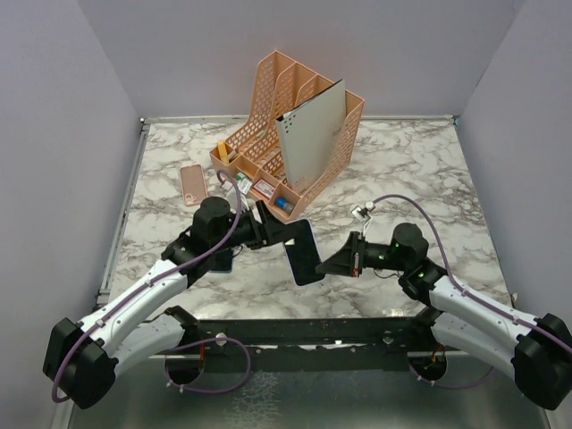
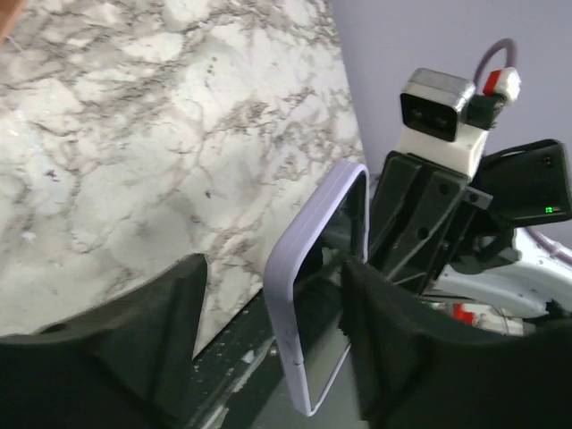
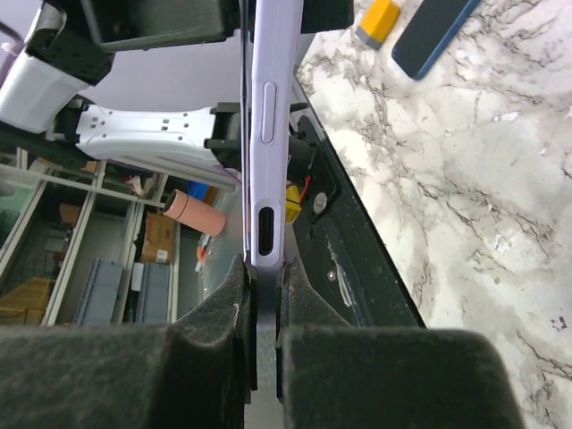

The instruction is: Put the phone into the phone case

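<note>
Phone (image 1: 304,252) apparently seated in lilac case (image 3: 270,116), held above the near edge of the table (image 1: 259,295).
The phone is pinched at one end by the closed right gripper (image 3: 264,268); the left gripper (image 2: 273,277) is spread around the other end, unclamped. Only pressing the corners home seems left. Farther back, a pink case (image 1: 193,184) lies apart.

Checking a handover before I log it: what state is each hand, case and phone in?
Left hand: open, straddling the lilac case
Right hand: shut on lilac case
Lilac case: held on edge, off the table
Phone: in lilac case
Pink case: flat on table
</note>
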Robot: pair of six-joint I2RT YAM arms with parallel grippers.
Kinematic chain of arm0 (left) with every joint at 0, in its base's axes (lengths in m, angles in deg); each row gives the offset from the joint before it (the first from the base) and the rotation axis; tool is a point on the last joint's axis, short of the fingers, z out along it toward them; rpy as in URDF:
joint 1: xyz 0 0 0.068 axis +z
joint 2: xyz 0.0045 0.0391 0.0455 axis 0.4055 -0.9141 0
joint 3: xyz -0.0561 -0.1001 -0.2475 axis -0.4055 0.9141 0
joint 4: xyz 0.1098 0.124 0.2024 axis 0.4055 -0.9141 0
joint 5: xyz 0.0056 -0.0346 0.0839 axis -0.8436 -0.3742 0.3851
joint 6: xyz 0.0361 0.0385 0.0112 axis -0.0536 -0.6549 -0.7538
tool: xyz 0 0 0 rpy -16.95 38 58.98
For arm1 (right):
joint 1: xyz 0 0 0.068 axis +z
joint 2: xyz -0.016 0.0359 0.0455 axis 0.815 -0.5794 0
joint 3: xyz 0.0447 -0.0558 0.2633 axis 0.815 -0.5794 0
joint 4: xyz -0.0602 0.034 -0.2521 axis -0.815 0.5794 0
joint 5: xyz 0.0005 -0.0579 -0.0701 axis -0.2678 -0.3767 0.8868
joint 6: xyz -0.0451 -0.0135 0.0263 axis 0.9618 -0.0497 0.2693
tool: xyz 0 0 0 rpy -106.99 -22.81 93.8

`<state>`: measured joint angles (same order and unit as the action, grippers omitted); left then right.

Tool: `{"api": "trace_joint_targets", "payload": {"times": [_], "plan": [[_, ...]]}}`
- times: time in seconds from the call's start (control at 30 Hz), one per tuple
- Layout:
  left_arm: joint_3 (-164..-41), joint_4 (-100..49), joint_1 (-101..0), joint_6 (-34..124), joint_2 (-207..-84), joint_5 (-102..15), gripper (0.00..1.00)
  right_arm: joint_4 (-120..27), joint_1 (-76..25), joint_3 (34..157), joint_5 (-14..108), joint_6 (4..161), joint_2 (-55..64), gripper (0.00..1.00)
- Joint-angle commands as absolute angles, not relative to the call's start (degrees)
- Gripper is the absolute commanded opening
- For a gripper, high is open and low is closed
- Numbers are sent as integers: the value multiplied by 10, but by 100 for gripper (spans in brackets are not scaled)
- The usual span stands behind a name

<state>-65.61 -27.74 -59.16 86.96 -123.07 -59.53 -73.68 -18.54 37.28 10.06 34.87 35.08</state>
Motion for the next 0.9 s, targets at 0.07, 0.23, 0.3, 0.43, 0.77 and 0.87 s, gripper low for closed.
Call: {"api": "trace_joint_targets", "payload": {"times": [0.07,0.23,0.3,0.43,0.77,0.87], "plan": [[-694,-355,-589,807,-1236,-540,84,-681,-183,380,155,360,389,0],[-712,-403,-589,766,-1233,-504,99,-564,-183,384,229,369,409,1],[-718,-419,-589,748,-1232,-495,99,-502,-183,396,260,378,407,1],[-734,-454,-589,707,-1230,-469,99,-359,-184,438,362,419,375,1],[-730,-504,-589,667,-1217,-413,99,-204,-205,580,509,547,243,1],[-720,-513,-589,675,-1215,-396,99,-201,-235,610,498,591,185,0]]}}
